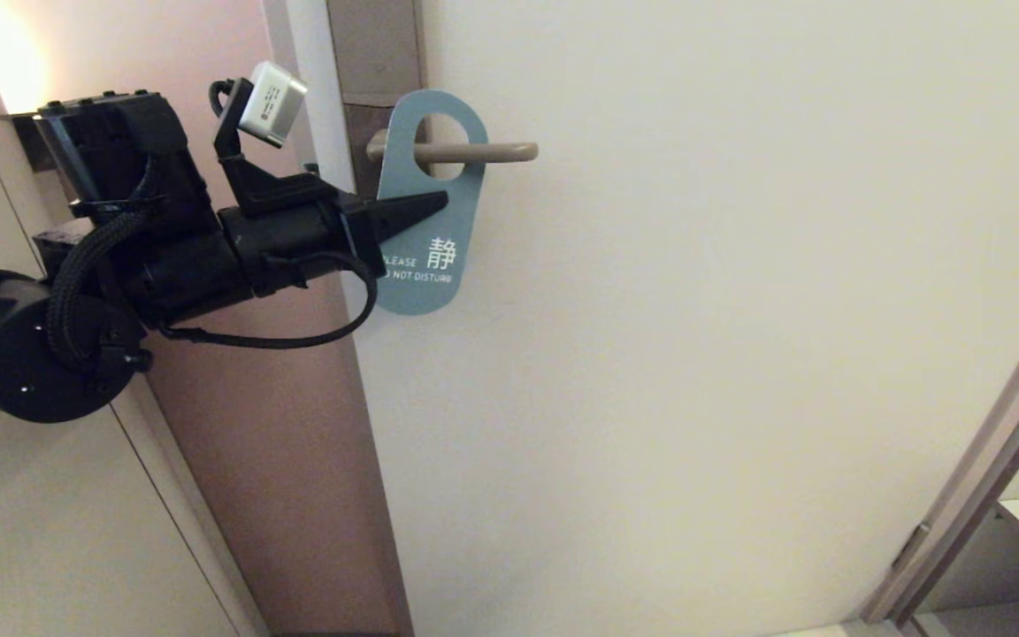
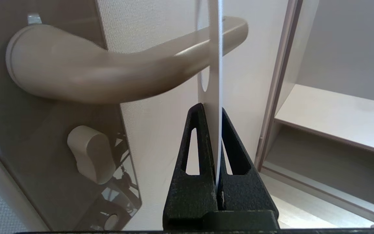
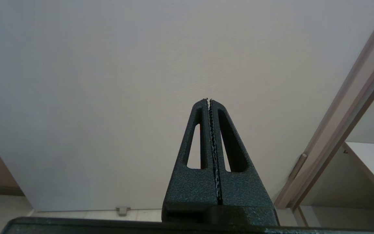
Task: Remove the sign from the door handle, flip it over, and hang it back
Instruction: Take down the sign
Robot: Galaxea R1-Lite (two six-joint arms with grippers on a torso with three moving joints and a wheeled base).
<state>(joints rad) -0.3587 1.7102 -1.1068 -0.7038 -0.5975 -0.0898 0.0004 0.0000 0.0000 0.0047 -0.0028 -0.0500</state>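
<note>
Jaws of the black left gripper pinch the blue round-ended card sign, reading "PLEASE DO NOT DISTURB", which hangs on the beige lever door handle. Right gripper jaws are closed, empty, facing the cream door.

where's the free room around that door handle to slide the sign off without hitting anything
Free: the bare door past the free tip of the door handle, and below the sign. Crowded: the plate side, where the left tool, shut on the sign, and its arm fill the space. The right tool is shut, facing the door elsewhere.
</note>
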